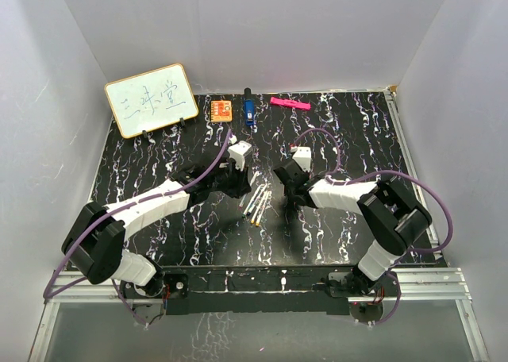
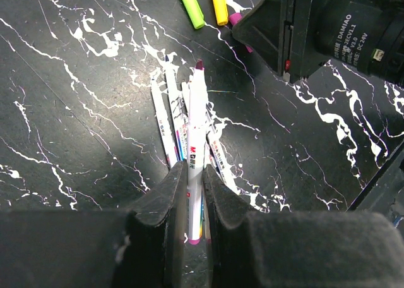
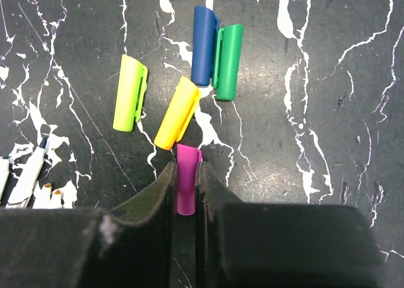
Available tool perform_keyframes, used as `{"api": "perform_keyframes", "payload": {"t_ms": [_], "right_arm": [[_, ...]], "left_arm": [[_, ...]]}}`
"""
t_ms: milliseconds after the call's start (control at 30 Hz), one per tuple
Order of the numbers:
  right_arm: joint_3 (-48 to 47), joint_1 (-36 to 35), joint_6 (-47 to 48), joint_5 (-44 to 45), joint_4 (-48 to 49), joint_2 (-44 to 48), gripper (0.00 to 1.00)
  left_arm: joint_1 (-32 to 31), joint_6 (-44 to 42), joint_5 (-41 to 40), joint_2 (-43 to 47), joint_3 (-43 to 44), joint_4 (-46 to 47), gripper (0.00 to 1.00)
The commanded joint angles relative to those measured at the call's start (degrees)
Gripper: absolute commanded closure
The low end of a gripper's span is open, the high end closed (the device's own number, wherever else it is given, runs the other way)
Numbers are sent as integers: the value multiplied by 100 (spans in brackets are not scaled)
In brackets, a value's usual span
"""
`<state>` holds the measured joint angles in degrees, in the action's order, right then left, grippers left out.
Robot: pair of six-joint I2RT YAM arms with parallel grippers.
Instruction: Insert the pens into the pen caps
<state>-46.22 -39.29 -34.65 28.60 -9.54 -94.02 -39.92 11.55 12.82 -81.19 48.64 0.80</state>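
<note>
the left claw is narrow, its dark pads clamped on the barrel of a magenta-tipped pen that points toward the top of the left wrist view, above the other pens bunched at the centre of that frame. the right claw is narrow too, pinching the lower half of the magenta cap at the bottom centre of the right wrist view; whether the cap is off the table i cannot tell. just above it lies the yellow cap, with the lime cap to its left and the blue cap and green cap side by side at the top. the step in hand looks like gripping a matching pair, pen in one claw and cap in the other. the next move calls for lifting the cap clear of the yellow one, turning its open end toward the pen tip, and lining both up on one axis before pushing them together.
</note>
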Motion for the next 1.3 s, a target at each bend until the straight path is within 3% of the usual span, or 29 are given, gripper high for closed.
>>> {"api": "perform_keyframes", "payload": {"t_ms": [0, 200, 467, 767, 1067, 1267], "right_arm": [[10, -47, -106, -101, -700, -277, 100], [-185, -53, -24, -170, -775, -204, 100], [-805, -46, 584, -8, -621, 810, 100], [375, -43, 958, -552, 2018, 2762, 100], [1655, -39, 434, -1064, 4147, 3765, 100], [2118, -43, 333, -1173, 5078, 4162, 100]], "left_arm": [[-24, -47, -80, 253, 31, -49, 100], [-19, -39, -96, 253, 14, -79, 100], [-22, 6, 40, 253, -33, 125, 100], [-26, 491, 934, 212, -135, 1173, 100], [-24, 1488, 2439, -161, -197, 2911, 100], [-22, 1893, 2698, -383, -256, 3415, 100]]}}
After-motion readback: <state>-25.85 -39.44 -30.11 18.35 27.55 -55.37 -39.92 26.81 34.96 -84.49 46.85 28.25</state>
